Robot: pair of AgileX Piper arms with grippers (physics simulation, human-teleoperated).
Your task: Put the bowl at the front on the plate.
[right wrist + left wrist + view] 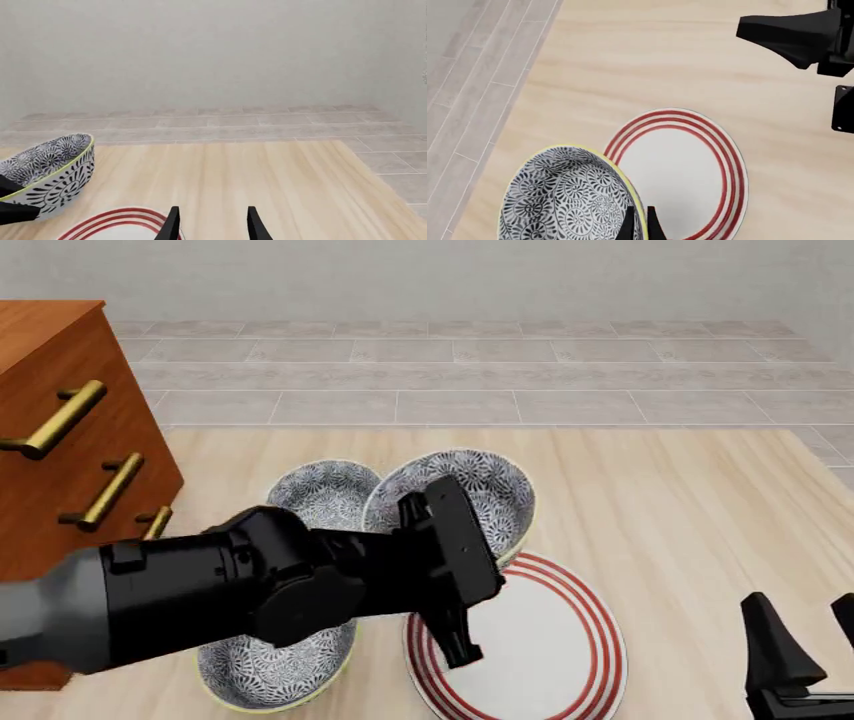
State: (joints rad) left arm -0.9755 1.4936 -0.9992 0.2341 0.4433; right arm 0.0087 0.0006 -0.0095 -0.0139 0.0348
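Note:
My left gripper [639, 227] is shut on the rim of a grey-and-white floral bowl [564, 197] with a yellow-green rim. In the front view the gripper [461, 645] carries this bowl [467, 495] tilted and lifted over the far left edge of the plate [561, 640]. The plate is white with red rings [687, 170] and lies flat on the table. The right wrist view shows the bowl [50, 170] hanging above the plate [113, 222]. My right gripper [807, 640] is open and empty at the front right, apart from both [213, 227].
A second look-alike bowl [314, 495] sits at the back left. A third bowl [267, 675] sits at the front left, partly under my left arm. A wooden drawer cabinet [67, 440] with brass handles stands at the left. Tiled floor lies beyond the table's far edge.

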